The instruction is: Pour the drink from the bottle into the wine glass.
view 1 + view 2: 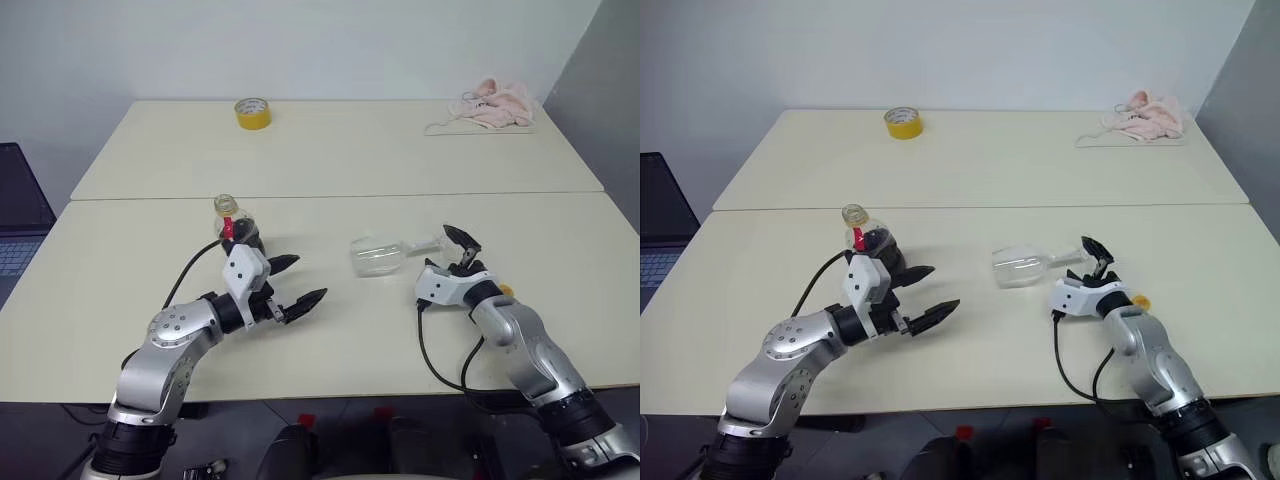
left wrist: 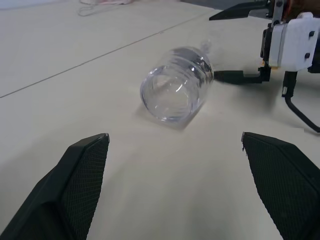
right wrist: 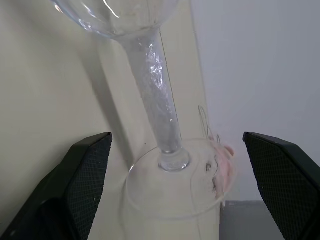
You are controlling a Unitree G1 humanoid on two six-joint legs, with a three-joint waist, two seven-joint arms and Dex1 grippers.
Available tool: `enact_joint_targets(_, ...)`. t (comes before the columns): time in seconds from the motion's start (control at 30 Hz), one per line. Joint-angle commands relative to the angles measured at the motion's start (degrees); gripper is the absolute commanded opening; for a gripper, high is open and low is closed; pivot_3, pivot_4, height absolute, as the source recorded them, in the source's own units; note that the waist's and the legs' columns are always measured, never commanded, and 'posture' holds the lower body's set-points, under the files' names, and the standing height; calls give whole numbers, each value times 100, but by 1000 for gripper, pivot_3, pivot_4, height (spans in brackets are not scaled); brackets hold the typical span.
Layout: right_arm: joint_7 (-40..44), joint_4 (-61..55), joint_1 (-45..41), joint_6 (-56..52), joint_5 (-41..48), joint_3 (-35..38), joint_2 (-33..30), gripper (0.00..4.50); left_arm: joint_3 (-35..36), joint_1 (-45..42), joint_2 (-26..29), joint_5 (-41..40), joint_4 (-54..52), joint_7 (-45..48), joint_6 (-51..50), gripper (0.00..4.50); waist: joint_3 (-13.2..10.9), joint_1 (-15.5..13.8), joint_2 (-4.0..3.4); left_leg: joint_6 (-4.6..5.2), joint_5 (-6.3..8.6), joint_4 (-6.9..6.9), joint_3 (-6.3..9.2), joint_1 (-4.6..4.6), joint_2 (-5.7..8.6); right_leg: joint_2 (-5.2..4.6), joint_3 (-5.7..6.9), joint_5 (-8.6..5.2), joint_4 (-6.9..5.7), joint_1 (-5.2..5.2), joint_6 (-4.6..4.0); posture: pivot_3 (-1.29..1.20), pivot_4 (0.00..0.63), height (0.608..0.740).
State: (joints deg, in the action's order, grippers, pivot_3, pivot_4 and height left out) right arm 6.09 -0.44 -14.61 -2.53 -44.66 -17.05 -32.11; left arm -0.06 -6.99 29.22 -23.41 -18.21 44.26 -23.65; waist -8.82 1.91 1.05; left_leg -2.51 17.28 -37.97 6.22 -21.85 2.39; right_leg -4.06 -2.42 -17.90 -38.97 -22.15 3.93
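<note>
Trouble: our open right gripper [image 1: 461, 247] could roll the tipped wine glass [image 1: 378, 255] away; left gripper [image 1: 291, 281] open, empty too.

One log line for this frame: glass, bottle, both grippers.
clear stemmed wine glass: on its side | round bottle of dark drink: upright, uncapped | left gripper: open, empty | right gripper: open near glass's foot

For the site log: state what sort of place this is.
Probably an office or lab test room: two plain cream tables pushed together against a bare white wall, a roll of yellow tape, and a laptop alongside.
</note>
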Motion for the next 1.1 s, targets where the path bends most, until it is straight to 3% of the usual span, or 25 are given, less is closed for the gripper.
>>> enact_joint_targets(0.03, -198, 305, -278, 18, -251, -121, 158, 4500, -14, -95, -35, -123, -346, -108, -137, 4482, 0, 2, 0, 0, 0, 0, 0, 0, 0, 0, 0, 0, 0, 0, 0, 0, 150, 740)
enact_joint_targets(0.27, -415, 831, -747, 58, -374, -214, 361, 4500, -8, -128, -9, -215, -550, -212, -391, 4482, 1, 17, 1, -1, 0, 0, -1, 1, -2, 1, -2, 0, -1, -1, 0, 0, 150, 740)
enact_joint_targets(0.33, -413, 857, -768, 63, -370, -225, 375, 4119, 6, -116, 5, -228, -559, -219, -407, 4500, 1, 15, 1, -1, 0, 0, 0, 1, -2, 1, -1, 0, -1, -2, 0, 0, 150, 740)
enact_joint_targets(0.73, -573, 770, -643, 78, -357, -170, 440, 267, 30, 108, -19, -191, -411, -161, -204, 4500, 1, 15, 1, -1, 0, 1, -2, 1, -2, 0, -3, 0, -1, -3, 0, 0, 150, 740)
enact_joint_targets(1.1, -444, 547, -811, 117, 193, 179, 518, 262, 18, 384, -37, -233, -468, -152, -81, 4500, 1, 14, 0, -1, 0, 1, -3, -2, -1, 0, -4, 0, -1, -5, 0, 0, 150, 740)
